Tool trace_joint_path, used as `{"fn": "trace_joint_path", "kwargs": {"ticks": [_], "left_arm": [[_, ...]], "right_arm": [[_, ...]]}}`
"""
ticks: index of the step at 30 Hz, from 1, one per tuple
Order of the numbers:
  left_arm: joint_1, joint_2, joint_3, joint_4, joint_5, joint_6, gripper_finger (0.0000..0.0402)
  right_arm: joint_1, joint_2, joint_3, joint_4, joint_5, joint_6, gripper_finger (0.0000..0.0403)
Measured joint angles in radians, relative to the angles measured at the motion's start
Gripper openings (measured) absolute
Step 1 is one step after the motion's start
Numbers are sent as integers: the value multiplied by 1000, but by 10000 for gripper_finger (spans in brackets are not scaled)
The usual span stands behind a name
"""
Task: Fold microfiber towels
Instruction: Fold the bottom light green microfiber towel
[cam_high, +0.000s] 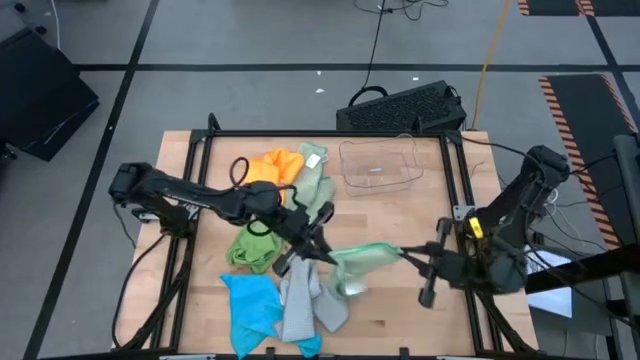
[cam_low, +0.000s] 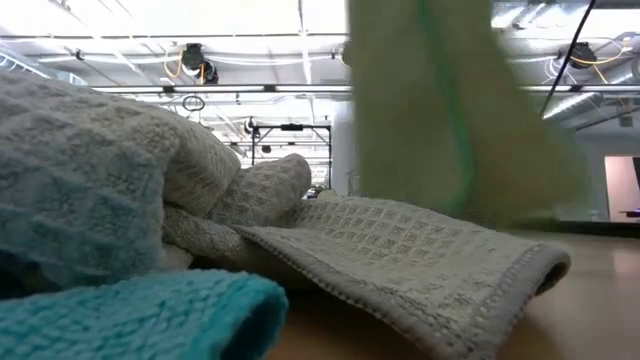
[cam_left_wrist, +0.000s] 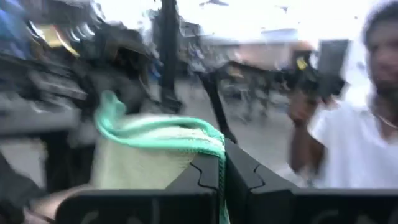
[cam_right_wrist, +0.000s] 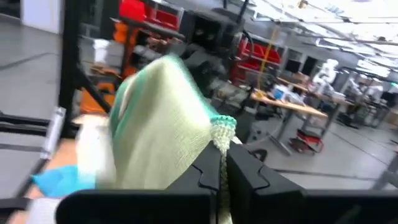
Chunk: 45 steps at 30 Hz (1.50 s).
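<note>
The pale green towel (cam_high: 362, 262) hangs stretched left-to-right between both grippers, above the table's near centre. The left gripper (cam_high: 322, 252) pinches its left edge; the right gripper (cam_high: 408, 257) pinches its right edge. Neither arm is nearer.

Count on the table: one orange, one bright green, one blue, one grey, a second pale green; one clear bin (cam_high: 378, 165).

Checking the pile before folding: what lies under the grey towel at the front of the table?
The grey towel lies over the blue towel, whose near edge shows in front; what else it covers is hidden.
</note>
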<state>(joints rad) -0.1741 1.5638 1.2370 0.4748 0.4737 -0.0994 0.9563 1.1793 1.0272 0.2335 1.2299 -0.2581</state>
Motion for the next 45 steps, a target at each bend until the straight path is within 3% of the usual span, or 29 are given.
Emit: {"fn": "trace_joint_path", "kwargs": {"ticks": [6, 9, 15, 23, 28, 35, 39, 45], "left_arm": [[10, -32, 59, -331, -244, 119, 4], [57, -7, 49, -368, -303, 115, 3], [124, 60, 50, -343, -292, 97, 3], [191, 172, 48, -330, -295, 82, 3], [194, 190, 47, -277, -203, 58, 6], [114, 160, 75, -16, 23, -26, 6], [63, 142, 141, -65, 19, -25, 4], [29, 134, 279, -305, -24, 24, 3]], "right_arm": [[66, 49, 39, 1, 150, -20, 4], [77, 64, 45, 19, 207, -45, 4], [39, 63, 22, 25, 215, -77, 4], [-66, 2, -152, 30, 211, 7, 4], [-62, -31, -188, 88, 211, 9, 4], [13, -2, -138, 386, 213, -294, 4], [59, 41, -65, 422, 248, -393, 4], [144, 153, 73, 421, 339, -450, 4]]}}
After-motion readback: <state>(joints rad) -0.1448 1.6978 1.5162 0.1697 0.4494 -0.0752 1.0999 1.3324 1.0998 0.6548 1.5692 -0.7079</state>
